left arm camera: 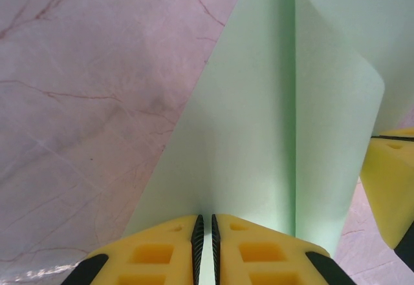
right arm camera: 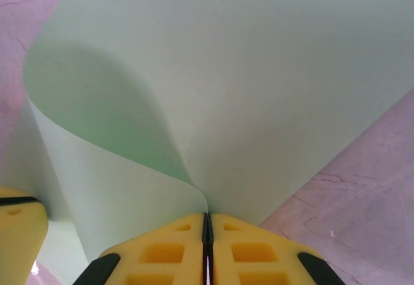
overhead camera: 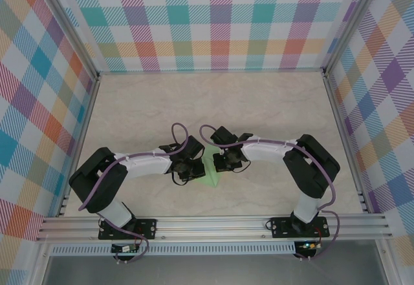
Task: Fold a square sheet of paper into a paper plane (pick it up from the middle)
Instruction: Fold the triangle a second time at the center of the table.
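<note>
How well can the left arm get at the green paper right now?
Yes, it seems fully able: the left gripper is shut on the paper, with nothing in between. The right gripper pinches it too.

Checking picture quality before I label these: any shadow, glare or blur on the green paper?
Top external: even light, sharp, the square sheet of paper small but unblurred. Left wrist: flat light, no glare, table slightly soft. Right wrist: a soft shadow darkens the paper's curled fold.
</note>
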Robot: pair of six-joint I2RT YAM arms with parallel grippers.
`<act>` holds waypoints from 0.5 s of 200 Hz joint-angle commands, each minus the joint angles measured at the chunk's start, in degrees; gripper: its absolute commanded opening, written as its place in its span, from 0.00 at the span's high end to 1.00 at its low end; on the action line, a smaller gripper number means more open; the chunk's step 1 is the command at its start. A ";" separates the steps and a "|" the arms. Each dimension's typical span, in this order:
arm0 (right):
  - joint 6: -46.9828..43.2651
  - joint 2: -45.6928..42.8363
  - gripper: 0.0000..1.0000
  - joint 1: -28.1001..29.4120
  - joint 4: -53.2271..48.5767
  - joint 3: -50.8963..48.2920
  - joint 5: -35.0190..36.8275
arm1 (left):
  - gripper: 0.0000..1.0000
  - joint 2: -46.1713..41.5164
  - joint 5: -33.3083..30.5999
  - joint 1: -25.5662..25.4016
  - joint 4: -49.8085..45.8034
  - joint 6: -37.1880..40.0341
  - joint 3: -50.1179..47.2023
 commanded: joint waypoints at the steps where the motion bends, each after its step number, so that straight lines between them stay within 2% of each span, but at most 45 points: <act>1: -0.33 1.07 0.90 0.29 -1.20 0.47 0.68 | 0.85 1.35 -0.05 -0.17 -0.57 0.08 -2.02; 57: -0.09 1.82 0.90 0.31 -1.17 0.58 0.91 | 0.85 -0.49 -0.65 -0.16 -0.85 0.08 -1.77; 86: -0.06 1.78 0.90 0.32 -1.39 0.30 1.17 | 0.92 -6.55 -1.08 0.73 -0.51 -0.07 -2.63; 100: -0.08 1.93 0.90 0.31 -1.31 0.29 1.13 | 0.98 -9.53 1.93 2.43 5.41 -1.02 -4.78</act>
